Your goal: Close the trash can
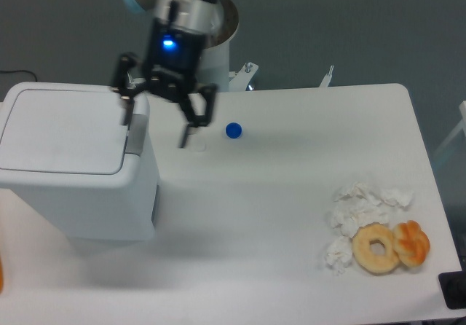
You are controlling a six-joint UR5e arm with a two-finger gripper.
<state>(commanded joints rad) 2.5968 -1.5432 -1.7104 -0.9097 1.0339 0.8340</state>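
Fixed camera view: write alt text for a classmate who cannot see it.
A white trash can sits at the table's left with its lid down. An open robot gripper hangs beside its right edge, holding nothing. Elsewhere: a blue ball, crumpled tissues and two donuts.

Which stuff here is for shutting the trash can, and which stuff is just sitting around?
For the job:
- trash can, its lid lying flat
- end effector, open, beside the can's right edge

Just lying about:
- blue ball
- crumpled tissues
- plain donut
- orange glazed pastry
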